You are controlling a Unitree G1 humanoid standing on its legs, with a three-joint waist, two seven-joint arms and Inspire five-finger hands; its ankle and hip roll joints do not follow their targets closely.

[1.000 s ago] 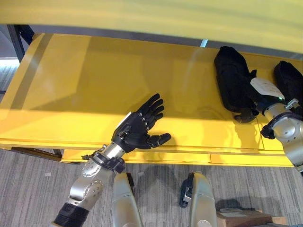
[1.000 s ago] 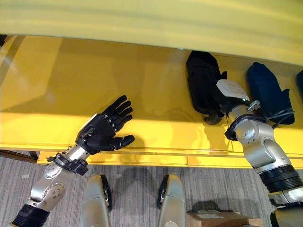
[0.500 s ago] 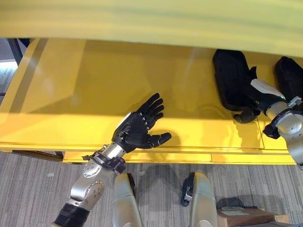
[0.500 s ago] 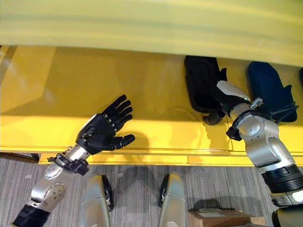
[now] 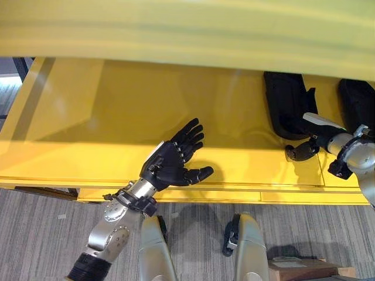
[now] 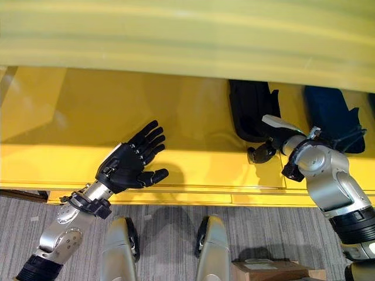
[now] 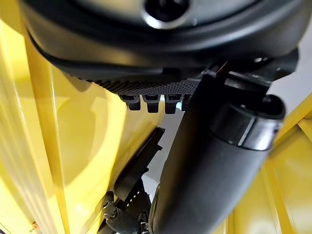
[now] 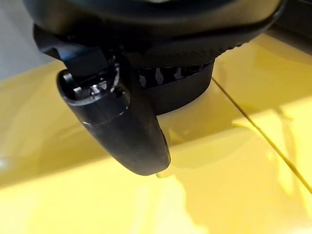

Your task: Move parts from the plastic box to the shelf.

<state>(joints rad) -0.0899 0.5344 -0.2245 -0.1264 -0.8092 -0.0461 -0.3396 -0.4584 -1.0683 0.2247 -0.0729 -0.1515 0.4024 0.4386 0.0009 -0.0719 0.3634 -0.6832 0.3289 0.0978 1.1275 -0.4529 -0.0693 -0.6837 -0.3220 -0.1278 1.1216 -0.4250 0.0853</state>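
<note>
Since the earlier frame the right hand (image 6: 270, 143) has drawn back from the nearest part (image 6: 251, 109) toward the front edge of the yellow shelf (image 5: 88, 111). Its thumb now sits on bare yellow surface just in front of that part's near end rather than against it. The left hand (image 5: 173, 159) has kept its place.

The right hand's fingers are spread open with nothing between them, and its wrist view shows the thumb (image 8: 122, 129) hovering over plain yellow sheet beside a thin panel seam. The left hand hangs over the shelf's front lip with its fingers spread straight and wide and the thumb held out to the side, holding nothing.

Three dark parts lie on the shelf, toward its right end. The nearest one reaches back under the upper yellow shelf board (image 5: 187, 29). The second part (image 6: 328, 114) lies just beyond the right wrist, apart from the first with a strip of yellow between them.

From the first part leftward the shelf is an open stretch all the way to its left end. A corner of a cardboard box (image 5: 304, 270) shows on the grey floor below the shelf's front edge.
</note>
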